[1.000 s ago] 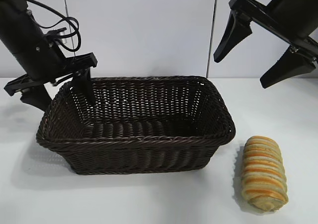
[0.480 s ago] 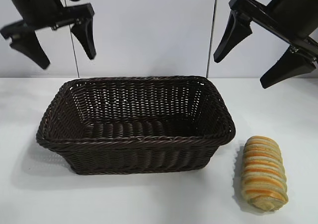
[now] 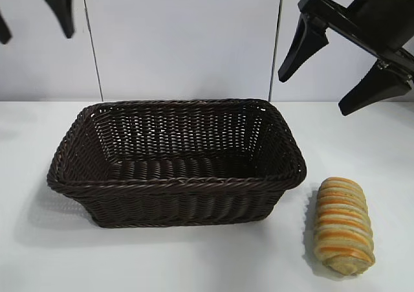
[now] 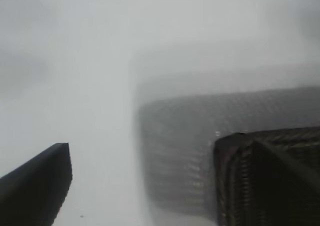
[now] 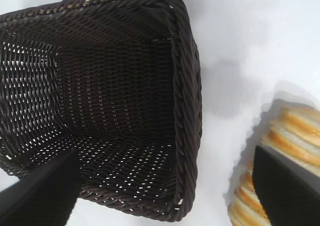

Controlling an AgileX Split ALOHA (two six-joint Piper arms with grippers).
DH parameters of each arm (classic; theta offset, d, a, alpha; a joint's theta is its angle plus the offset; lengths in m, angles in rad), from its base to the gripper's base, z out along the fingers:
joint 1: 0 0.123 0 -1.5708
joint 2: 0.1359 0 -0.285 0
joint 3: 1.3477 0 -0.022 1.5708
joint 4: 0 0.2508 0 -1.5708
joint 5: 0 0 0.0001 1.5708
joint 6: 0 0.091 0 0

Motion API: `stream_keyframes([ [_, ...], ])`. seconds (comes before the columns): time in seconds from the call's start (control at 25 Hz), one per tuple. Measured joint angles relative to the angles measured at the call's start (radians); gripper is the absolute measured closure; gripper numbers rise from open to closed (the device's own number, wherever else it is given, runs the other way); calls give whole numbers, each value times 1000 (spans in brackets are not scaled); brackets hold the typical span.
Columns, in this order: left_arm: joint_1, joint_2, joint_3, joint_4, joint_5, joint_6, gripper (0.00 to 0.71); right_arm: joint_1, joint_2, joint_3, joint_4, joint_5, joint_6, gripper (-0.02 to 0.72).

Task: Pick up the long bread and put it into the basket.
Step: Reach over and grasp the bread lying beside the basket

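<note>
The long bread (image 3: pixel 343 226) lies on the white table (image 3: pixel 194 259) just beside the basket (image 3: pixel 174 183), off its right end and not touching it. The right claw (image 3: pixel 330 78) hangs spread wide and empty above the bread. The left claw (image 3: pixel 32 20) is high at the upper left corner, also released.

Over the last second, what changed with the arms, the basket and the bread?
The left gripper lifted from the basket's left rim, open and empty, up toward the exterior view's top-left corner. It took hold of nothing. The right gripper hangs open above the table as before, the basket has not shifted, and the long bread lies on the table beside it.
</note>
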Motion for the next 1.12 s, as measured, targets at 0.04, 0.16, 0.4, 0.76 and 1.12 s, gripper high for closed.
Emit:
stream_keyframes([
  [0.04, 37, -17, 0, -34, 0, 7, 16, 0, 0, 0, 0, 0, 0, 41],
  [0.16, 107, -56, 14, -128, 2, 59, 16, 0, 0, 0, 0, 0, 0, 41],
  [0.4, 127, -114, 25, -161, 14, 108, 16, 0, 0, 0, 0, 0, -5, 41],
  [0.76, 125, -355, 27, -166, 22, 140, 16, 0, 0, 0, 0, 0, -11, 41],
  [1.12, 90, -701, 86, -144, 29, 171, 16, 0, 0, 0, 0, 0, -15, 41],
])
